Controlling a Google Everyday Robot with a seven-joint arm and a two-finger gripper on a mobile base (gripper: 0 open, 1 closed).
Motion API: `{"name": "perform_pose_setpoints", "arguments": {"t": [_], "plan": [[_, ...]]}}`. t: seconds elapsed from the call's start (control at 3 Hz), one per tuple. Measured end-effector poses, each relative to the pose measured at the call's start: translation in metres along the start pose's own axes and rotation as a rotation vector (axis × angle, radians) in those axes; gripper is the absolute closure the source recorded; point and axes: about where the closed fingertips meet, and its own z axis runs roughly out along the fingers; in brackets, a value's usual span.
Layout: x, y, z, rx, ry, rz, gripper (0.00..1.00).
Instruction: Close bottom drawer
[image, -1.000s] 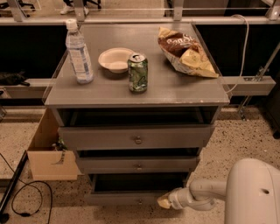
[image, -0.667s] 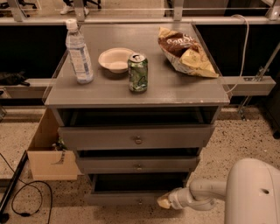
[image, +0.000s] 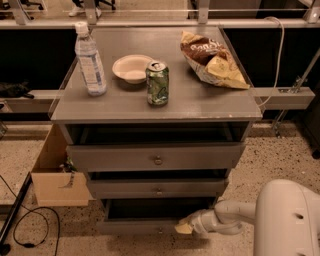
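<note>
In the camera view, the slim grey wooden bottom drawer (image: 135, 226) sits lowest in the grey wooden cabinet (image: 200, 102), close to the floor. It is pulled out, and its dark inside is showing. The pale two-finger gripper (image: 184, 228) is at the right end of its front panel. Whether it is clenched or released, one cannot tell. The drawer is not yet closed, so it seems nearly the whole push is left.
</note>
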Motion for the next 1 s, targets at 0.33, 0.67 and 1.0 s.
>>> {"name": "perform_pose_setpoints", "arguments": {"t": [0.33,0.67,1.0], "plan": [[-0.001,0.004,-0.004,0.000,0.000,0.000,0.00],[-0.002,0.003,-0.005,0.003,-0.006,0.002,0.00],[-0.011,-0.029,-0.011,0.031,-0.068,0.017,0.00]]}}
